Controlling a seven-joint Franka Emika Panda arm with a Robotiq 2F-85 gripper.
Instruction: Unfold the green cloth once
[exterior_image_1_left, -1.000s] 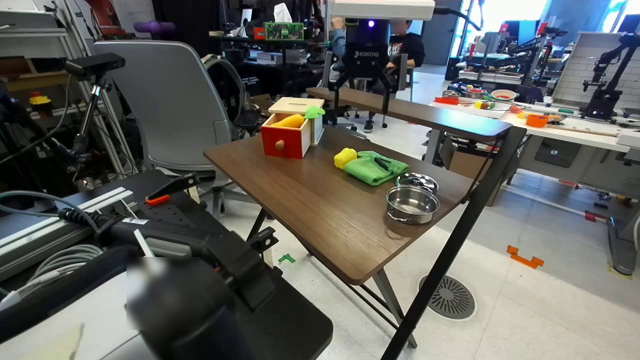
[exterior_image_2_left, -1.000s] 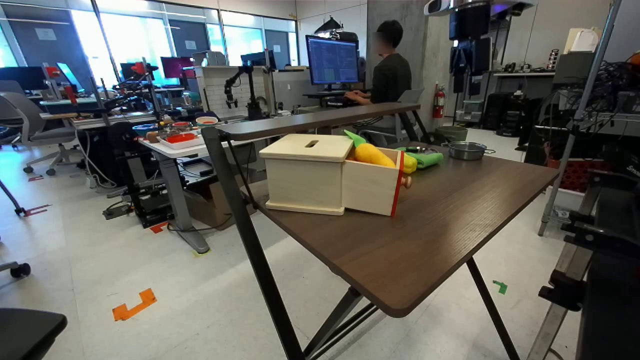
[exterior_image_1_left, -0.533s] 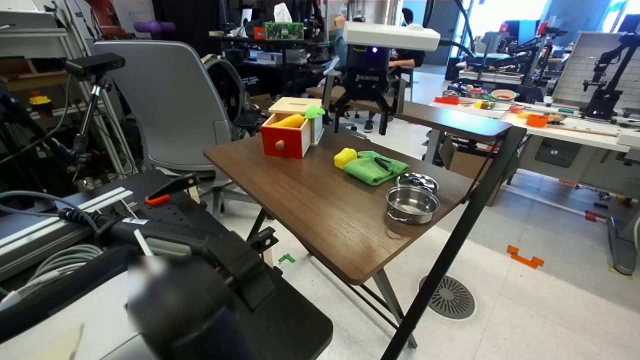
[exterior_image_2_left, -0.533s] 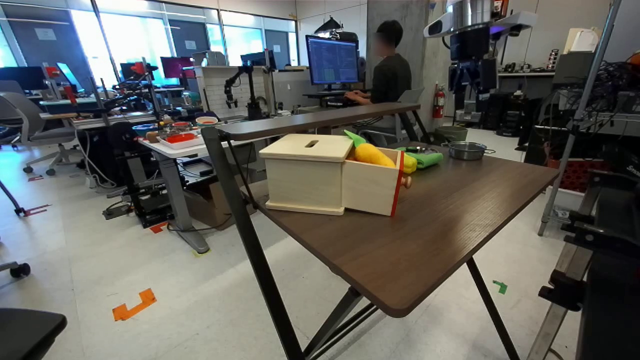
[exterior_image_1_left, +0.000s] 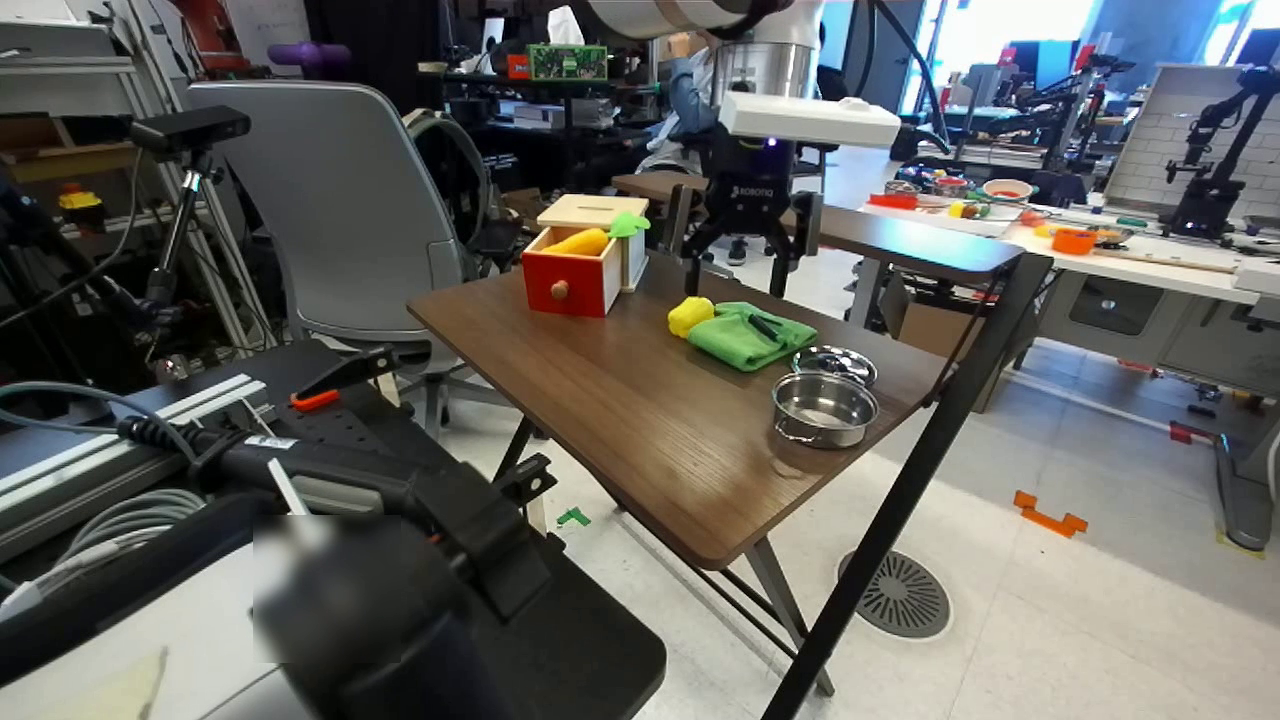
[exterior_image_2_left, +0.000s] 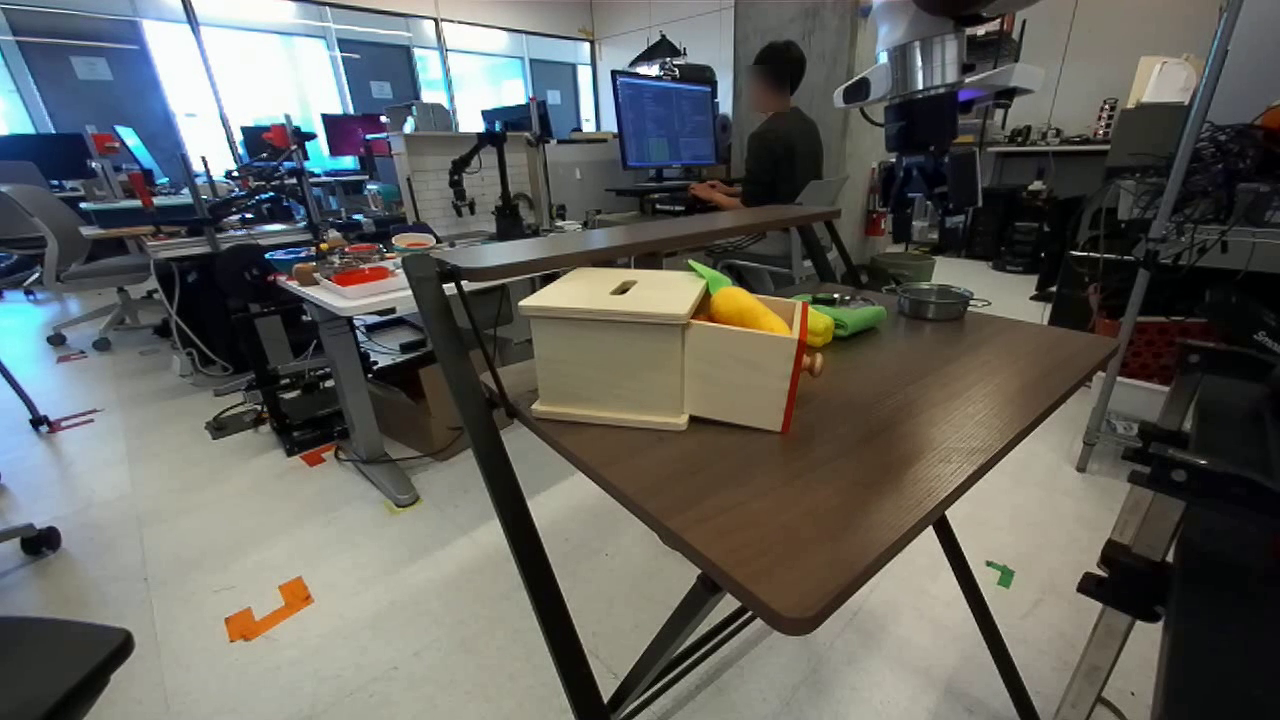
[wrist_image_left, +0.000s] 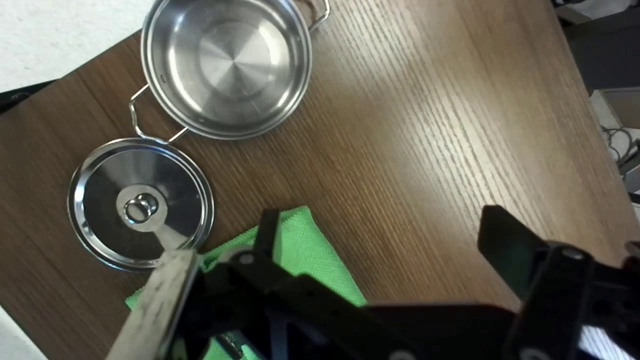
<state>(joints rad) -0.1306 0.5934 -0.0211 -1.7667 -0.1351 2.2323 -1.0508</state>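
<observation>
Green cloth (exterior_image_1_left: 736, 347) lies between pepper (exterior_image_1_left: 690, 316) and lid (wrist_image_left: 141, 204), black object (exterior_image_1_left: 764, 328) atop; hand (exterior_image_1_left: 735, 286) spread wide.

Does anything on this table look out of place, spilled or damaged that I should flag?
A small dark object lies on the folded green cloth, which is odd, since unfolding the cloth might tip it off. The lid rests beside the pot, not on it. I see no spill or damage.
</observation>
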